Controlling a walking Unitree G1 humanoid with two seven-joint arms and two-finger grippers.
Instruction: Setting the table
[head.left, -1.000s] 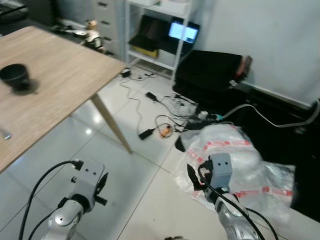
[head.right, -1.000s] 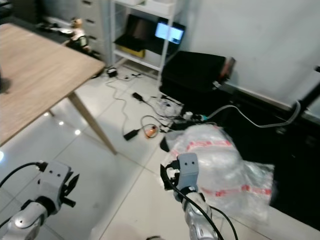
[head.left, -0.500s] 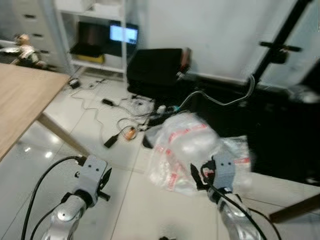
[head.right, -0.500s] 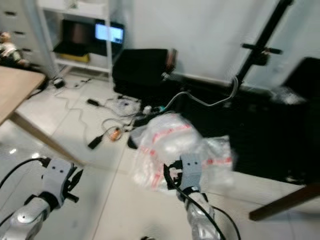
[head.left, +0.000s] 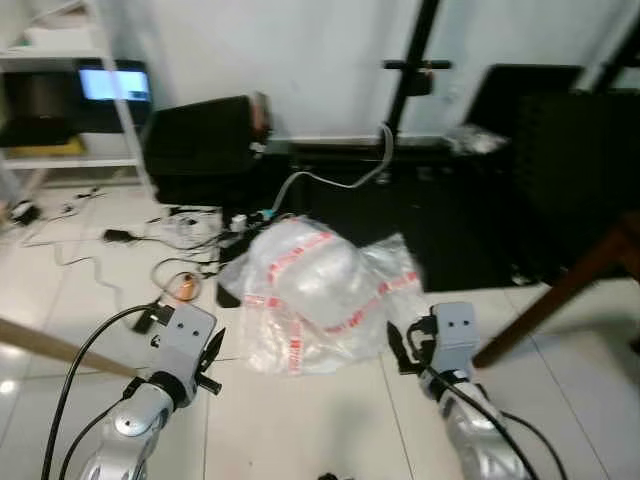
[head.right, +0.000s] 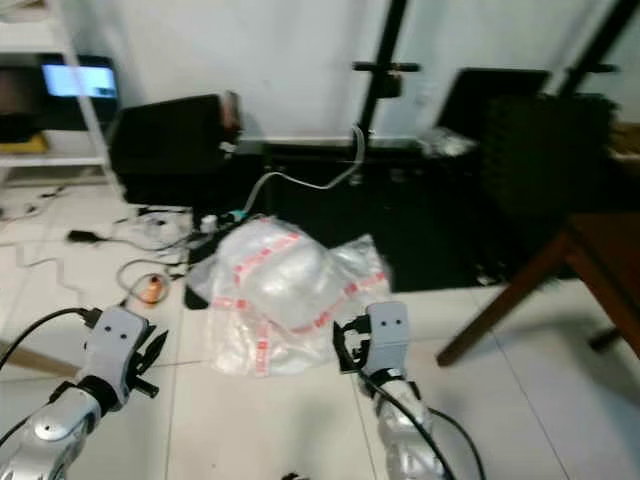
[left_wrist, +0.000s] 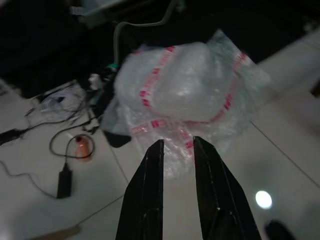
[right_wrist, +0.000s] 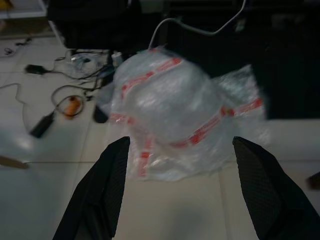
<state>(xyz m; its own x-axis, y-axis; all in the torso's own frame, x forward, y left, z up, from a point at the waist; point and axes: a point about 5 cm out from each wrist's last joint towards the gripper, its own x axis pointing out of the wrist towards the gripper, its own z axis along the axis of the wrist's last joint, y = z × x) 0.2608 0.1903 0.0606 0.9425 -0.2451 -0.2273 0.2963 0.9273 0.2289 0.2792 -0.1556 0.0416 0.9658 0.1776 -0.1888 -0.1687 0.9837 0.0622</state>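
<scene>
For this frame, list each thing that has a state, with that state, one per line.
Left gripper: fingers nearly closed, holding nothing.
Right gripper: fingers spread wide, holding nothing.
Plastic bag: lying crumpled on the floor, wrapped with red-printed tape.
Screen: lit, on the white shelf.
Orange object: on the floor among the cables.

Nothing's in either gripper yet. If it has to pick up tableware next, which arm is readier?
Probably the right. The right gripper has its fingers spread wide, ready to close on something, while the left gripper has its fingers nearly together. Both are empty and point at the plastic bundle on the floor; I see no tableware.
</scene>
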